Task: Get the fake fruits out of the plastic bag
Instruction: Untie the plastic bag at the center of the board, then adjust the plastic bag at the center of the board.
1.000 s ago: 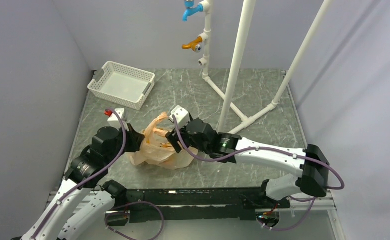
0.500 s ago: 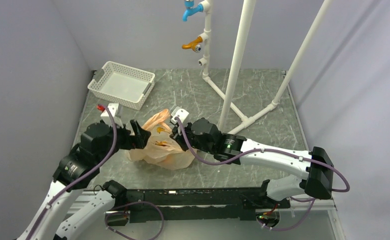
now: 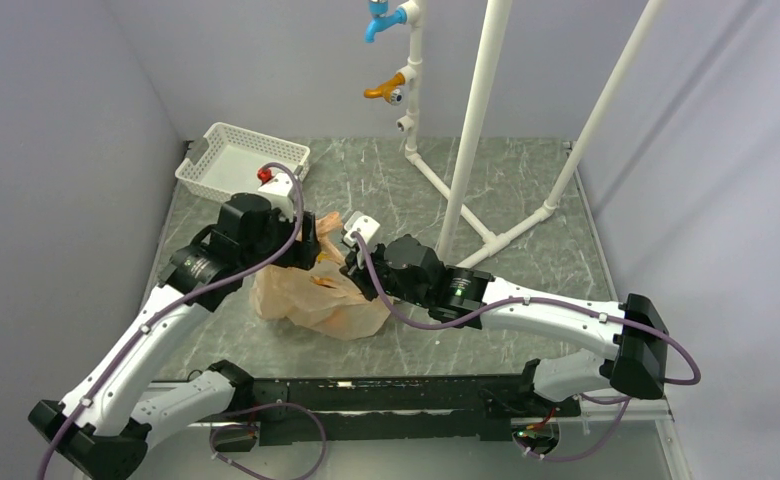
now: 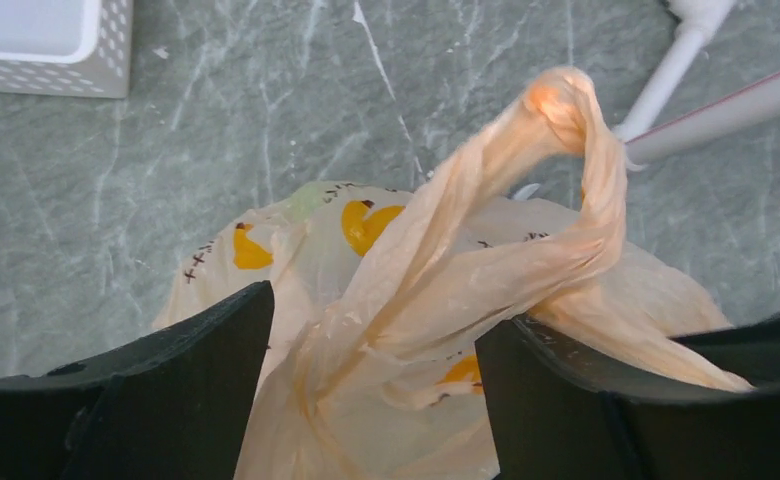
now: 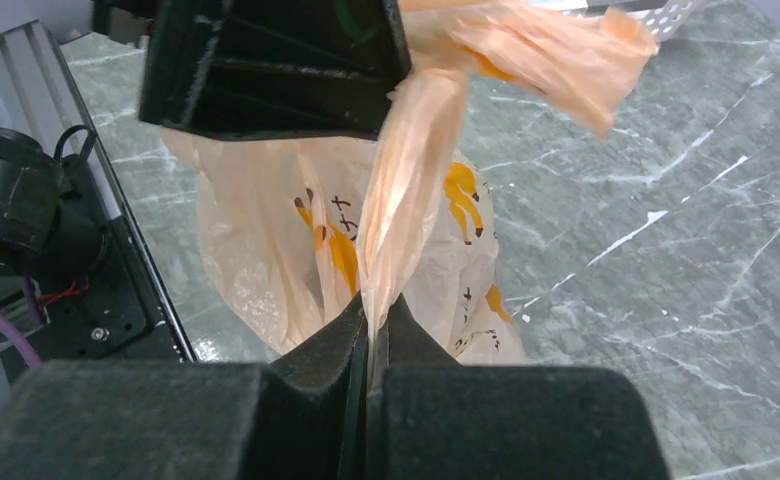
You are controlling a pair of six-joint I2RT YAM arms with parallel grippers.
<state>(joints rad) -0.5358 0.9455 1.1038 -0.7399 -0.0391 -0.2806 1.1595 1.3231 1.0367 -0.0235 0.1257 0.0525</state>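
As it slumps on the counter (image 3: 526,200) near the basket (image 3: 228,165), the plastic bag (image 3: 316,300) is held at top.
Right gripper (image 5: 371,320) clamps a twisted handle (image 5: 396,190); left gripper (image 4: 376,320) gapes wide around it; fake fruits probably inside.

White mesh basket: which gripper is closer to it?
Left. The left gripper, jaws open around the twisted handle of the translucent peach plastic bag, is just near-right of the white mesh plastic basket. The right gripper, shut on that handle, sits farther right.
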